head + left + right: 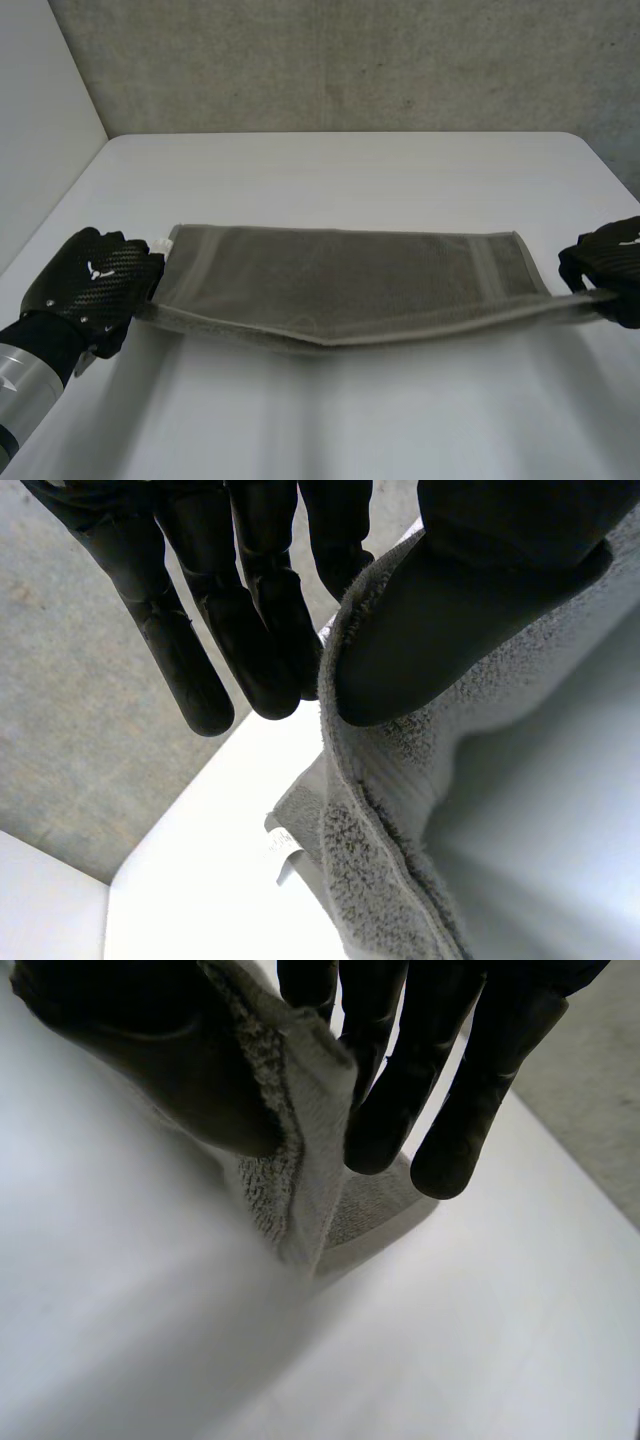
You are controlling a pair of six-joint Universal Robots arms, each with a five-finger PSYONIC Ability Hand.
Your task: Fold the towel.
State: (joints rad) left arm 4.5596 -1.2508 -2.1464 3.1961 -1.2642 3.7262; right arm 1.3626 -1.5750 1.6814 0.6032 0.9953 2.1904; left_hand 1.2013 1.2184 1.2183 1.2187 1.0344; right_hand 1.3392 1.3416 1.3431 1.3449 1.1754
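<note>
Towel (340,285), first fold under way on worktop (350,170), near corners pinched by left robot hand (95,280) and right robot hand (612,262); next likely needs level carry to far edge.

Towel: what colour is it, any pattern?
The towel is plain grey, with a smoother woven band near each end; the head view shows it best.

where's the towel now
In the head view the towel spans the middle of the table, its near edge held up between the left hand and the right hand.
</note>
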